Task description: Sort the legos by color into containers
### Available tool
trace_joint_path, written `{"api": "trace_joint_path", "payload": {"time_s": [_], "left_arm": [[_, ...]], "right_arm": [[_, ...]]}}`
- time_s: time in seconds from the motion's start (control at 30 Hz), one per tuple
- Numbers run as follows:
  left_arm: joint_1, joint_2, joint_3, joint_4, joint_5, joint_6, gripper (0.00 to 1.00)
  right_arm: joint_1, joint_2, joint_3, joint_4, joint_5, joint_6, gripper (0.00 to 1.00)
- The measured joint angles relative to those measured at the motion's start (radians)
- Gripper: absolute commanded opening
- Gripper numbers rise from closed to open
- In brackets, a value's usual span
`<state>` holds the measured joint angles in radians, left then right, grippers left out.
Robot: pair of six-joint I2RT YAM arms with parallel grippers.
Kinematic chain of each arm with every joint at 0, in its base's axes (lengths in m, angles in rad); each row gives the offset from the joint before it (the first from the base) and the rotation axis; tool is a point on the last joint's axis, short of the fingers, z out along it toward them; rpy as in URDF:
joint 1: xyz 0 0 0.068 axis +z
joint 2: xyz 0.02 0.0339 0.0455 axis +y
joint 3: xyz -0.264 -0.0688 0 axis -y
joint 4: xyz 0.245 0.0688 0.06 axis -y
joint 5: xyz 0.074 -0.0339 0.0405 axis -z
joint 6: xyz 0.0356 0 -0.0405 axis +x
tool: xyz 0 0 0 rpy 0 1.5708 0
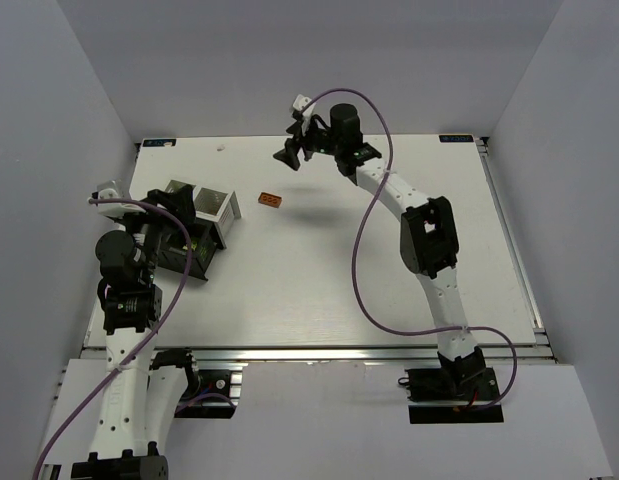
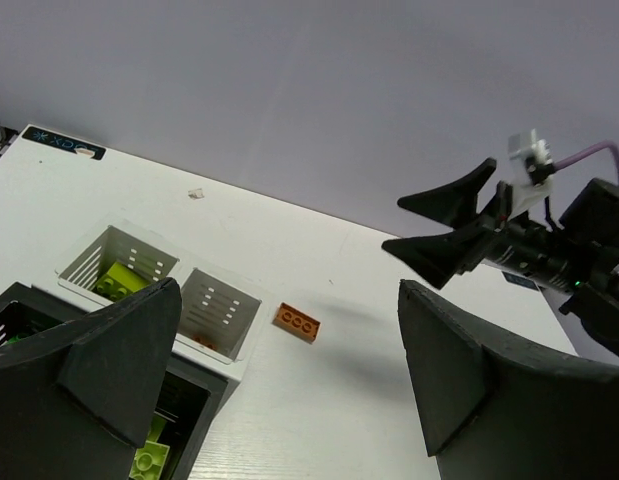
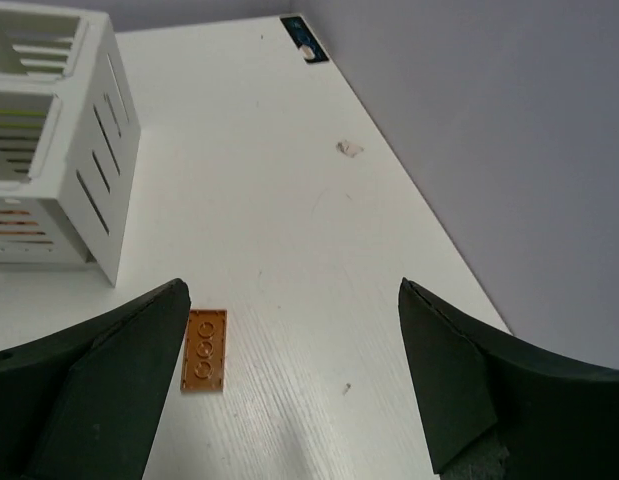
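One orange brick [image 3: 206, 348] lies flat on the table [image 1: 409, 300], near the white boxes [image 2: 221, 305] but apart from them, on the side facing the right arm [image 1: 414, 225]. The right pincer [image 3: 291, 300] hangs above it, a touch farther from the white boxes. Its jaws are spread wide with nothing between them, which looks to me like a line-up for coming down over the brick. The brick sits off to one side of the gap, though, so I'd expect a nudge toward the white boxes before any squeeze. The white box nearest the brick shows orange through its slots and its neighbour holds lime pieces [image 2: 114, 280], so that nearest box is surely where this one belongs. The left pincer [image 2: 289, 285], just as wide open and empty, hovers over the black box [image 2: 194, 378] just beside the white boxes, where green pieces [image 2: 149, 458] lie. Parked there, I'd guess, it leaves the brick to the other arm.
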<state>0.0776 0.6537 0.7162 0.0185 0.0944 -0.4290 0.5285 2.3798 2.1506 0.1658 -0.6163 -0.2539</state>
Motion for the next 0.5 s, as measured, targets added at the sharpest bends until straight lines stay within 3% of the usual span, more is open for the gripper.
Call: {"api": "trace_joint_path", "payload": {"time_s": [0.5], "left_arm": [[0.000,0.011,-0.001,0.005,0.005,-0.002,0.98]], "right_arm": [[0.061,0.183,-0.022,-0.087,0.074,-0.116,0.89]]}}
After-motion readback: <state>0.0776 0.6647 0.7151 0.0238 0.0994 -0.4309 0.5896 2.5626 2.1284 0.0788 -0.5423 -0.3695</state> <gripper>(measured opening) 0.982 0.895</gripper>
